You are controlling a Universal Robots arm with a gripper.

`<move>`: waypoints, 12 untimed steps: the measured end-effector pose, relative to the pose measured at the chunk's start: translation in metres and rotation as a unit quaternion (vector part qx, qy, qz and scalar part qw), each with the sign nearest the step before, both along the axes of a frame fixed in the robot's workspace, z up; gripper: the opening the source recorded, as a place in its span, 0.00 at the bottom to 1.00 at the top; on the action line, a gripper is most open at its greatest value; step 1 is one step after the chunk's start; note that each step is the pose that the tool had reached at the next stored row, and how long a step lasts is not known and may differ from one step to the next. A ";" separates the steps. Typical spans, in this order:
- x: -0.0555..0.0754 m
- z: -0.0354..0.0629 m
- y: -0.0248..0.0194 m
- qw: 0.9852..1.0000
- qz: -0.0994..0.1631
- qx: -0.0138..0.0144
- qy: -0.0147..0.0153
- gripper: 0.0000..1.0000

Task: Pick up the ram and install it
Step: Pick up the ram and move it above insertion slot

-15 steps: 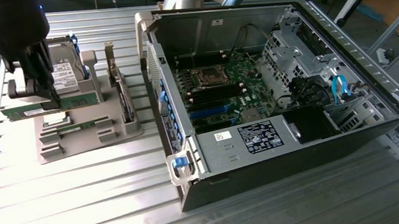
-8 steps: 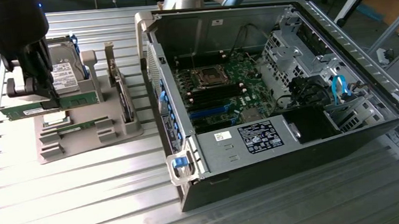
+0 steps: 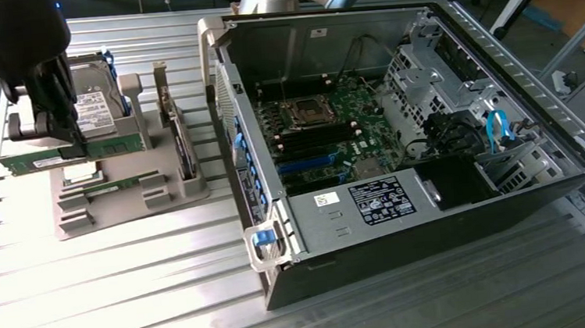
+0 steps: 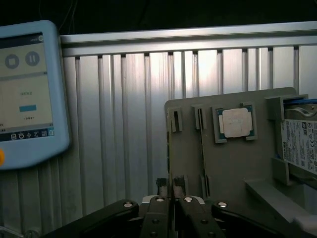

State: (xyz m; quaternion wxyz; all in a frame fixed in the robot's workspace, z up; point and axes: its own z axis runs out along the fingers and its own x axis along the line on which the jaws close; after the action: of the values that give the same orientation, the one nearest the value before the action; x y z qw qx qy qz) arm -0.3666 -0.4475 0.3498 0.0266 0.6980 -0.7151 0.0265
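My gripper [image 3: 64, 144] pinches the ram [image 3: 32, 164] tight between its 2 jaws. The green stick pokes out both sides. I point down over the gray tray [image 3: 175, 193].

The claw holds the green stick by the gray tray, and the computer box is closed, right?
No: the exterior view shows the computer box open, its motherboard showing. The claw does hold the green stick by the gray tray.

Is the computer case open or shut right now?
Open: the black metal computer case lies on its side with no cover, its green motherboard exposed.
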 end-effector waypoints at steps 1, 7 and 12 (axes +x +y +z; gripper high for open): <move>0.000 0.0002 0.0000 1.000 0.000 0.000 0.000 0.14; 0.000 0.0017 0.0000 1.000 -0.001 0.000 0.000 0.14; 0.000 0.0026 -0.0001 1.000 -0.001 -0.001 0.000 0.14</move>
State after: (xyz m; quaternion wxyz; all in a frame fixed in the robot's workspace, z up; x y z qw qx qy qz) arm -0.3666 -0.4476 0.3524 0.0271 0.6972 -0.7158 0.0269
